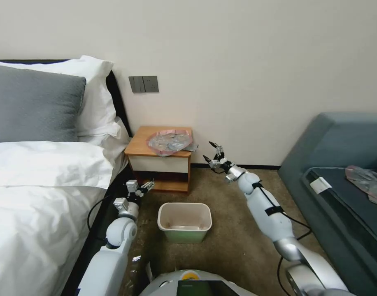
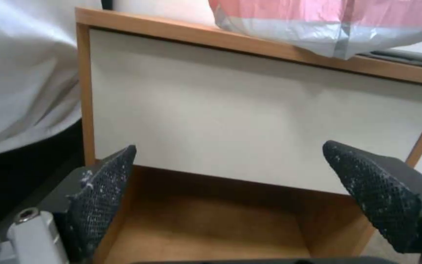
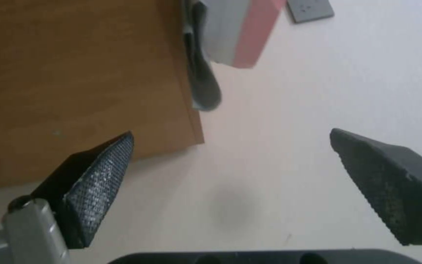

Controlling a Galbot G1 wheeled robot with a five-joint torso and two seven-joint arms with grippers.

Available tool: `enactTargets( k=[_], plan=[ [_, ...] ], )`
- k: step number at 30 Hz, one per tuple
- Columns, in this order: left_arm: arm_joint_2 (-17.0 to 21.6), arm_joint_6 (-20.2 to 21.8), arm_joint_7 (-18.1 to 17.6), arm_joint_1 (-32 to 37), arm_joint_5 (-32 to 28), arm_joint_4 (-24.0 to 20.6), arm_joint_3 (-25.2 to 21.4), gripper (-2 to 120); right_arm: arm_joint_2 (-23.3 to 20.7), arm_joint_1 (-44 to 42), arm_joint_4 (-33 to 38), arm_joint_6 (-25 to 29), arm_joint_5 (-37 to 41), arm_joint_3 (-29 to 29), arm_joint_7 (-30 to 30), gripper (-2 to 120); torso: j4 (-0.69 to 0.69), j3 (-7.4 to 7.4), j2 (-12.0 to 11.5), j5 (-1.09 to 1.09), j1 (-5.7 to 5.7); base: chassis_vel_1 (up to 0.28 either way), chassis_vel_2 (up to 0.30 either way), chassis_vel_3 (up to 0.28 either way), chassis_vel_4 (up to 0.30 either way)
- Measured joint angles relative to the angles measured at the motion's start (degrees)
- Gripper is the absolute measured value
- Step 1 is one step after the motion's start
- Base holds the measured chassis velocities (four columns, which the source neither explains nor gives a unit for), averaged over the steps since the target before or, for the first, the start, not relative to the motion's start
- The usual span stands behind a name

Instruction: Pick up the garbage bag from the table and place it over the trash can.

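Here, garbage bag [image 1: 169,142] on table [image 1: 141,144], right hand [image 1: 212,153] just beside, fingers spread.

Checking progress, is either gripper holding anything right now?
No. Both the left gripper and right gripper are open and empty; the garbage bag lies on the table.

Garbage bag [image 1: 168,142]: translucent grey, pink rim. Desk [image 1: 140,144]: orange-brown wood, white drawer front. Trash can [image 1: 184,224]: cream-white above pale green. Claw fingertips [image 2: 104,190]: black, cross-hatched texture.

Bedside layout, head view.
Garbage bag [image 1: 168,142] on desk [image 1: 141,144]; trash can [image 1: 184,222] before it at 6 o'clock.
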Motion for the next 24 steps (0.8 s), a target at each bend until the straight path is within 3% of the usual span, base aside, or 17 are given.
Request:
enactTargets(
  k=[19, 24],
  plan=[
    [-0.2, 0.0, -0.1, 1.1, -0.3, -0.2, -1.6, 98, 3.9, 4.3, -4.5, 0.0, -3.0, -2.1, 2.0, 100, 0.00, -0.01, 0.0, -0.01, 0.00, 0.000, 0.000, 0.000, 0.000],
    [-0.3, 0.0, -0.1, 1.1, -0.3, -0.4, -1.8, 98, 4.8, 5.4, -5.9, -0.4, -2.8, -2.8, 2.1, 92, 0.00, -0.01, 0.0, -0.01, 0.00, 0.000, 0.000, 0.000, 0.000]
  ],
)
